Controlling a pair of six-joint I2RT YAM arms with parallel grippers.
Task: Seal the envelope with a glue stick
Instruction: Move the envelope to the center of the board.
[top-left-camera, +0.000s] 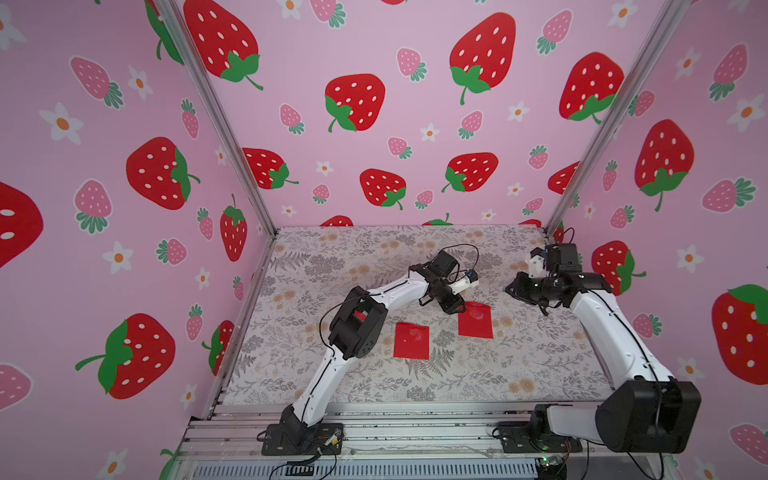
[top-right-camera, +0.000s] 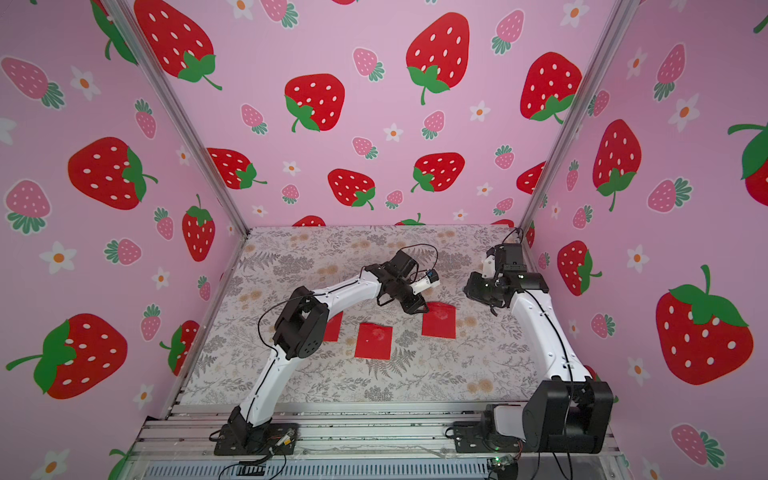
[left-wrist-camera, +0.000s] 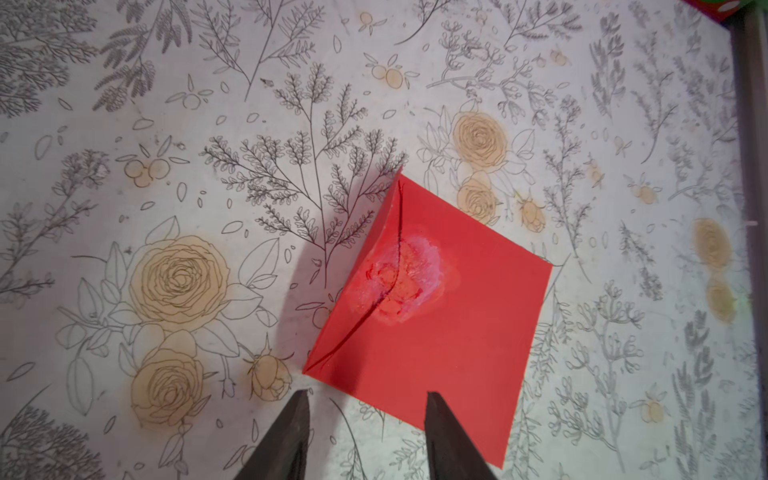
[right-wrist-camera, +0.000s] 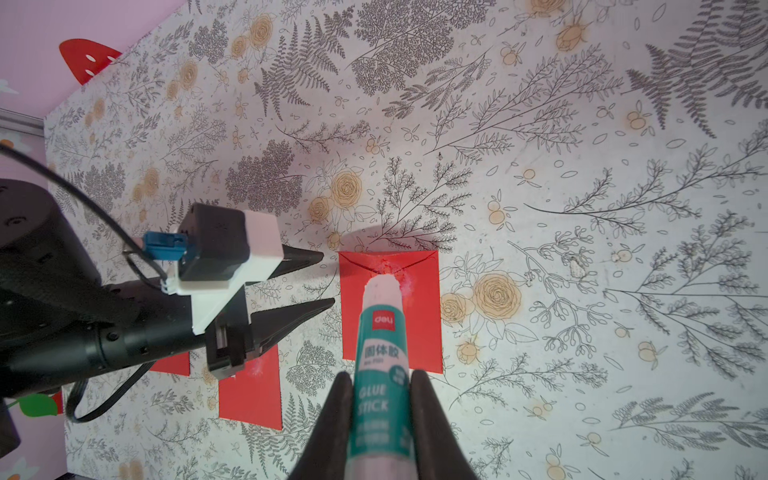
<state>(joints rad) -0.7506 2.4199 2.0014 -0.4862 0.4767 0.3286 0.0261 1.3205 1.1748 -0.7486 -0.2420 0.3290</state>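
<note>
A red envelope (top-left-camera: 476, 321) (top-right-camera: 439, 322) lies flat on the floral table, its flap folded over and a whitish glue smear (left-wrist-camera: 409, 282) across the seam. In the left wrist view this envelope (left-wrist-camera: 465, 332) sits just ahead of my left gripper (left-wrist-camera: 368, 398), which is open and empty, one finger over the envelope's near corner. My left gripper (right-wrist-camera: 326, 278) also shows beside the envelope (right-wrist-camera: 419, 324) in the right wrist view. My right gripper (right-wrist-camera: 381, 374) is shut on the glue stick (right-wrist-camera: 380, 332), whose uncapped white tip points at the flap from above. In a top view, my right gripper (top-left-camera: 510, 289) hangs to the envelope's right.
A second red envelope (top-left-camera: 411, 340) (right-wrist-camera: 251, 395) lies near the table's middle. A third red envelope (top-right-camera: 333, 328) is partly hidden behind the left arm's elbow. Strawberry-print walls close in the left, back and right sides. An aluminium rail (top-left-camera: 374, 428) carrying both arm bases runs along the front.
</note>
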